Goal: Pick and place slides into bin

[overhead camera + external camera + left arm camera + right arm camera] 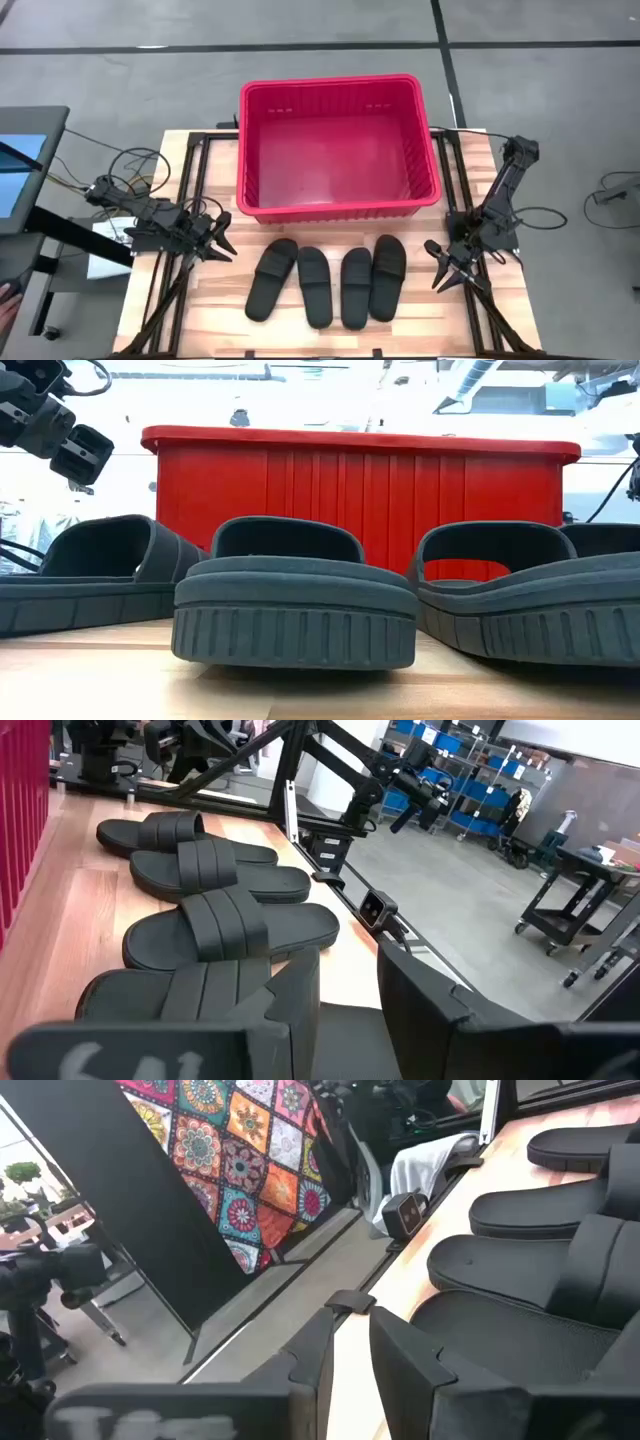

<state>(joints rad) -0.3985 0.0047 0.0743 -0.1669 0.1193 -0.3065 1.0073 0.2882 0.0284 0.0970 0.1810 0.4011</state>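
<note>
Four slides [328, 281] lie between both arms' jaws.

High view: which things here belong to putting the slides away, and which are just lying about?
Part of the job:
- four black slides in a row on the table
- red bin behind them, nothing in it
- left hand and right hand, either side of the row, holding nothing

Just lying about:
- cables at the table's left edge
- white cloth under the left arm
</note>
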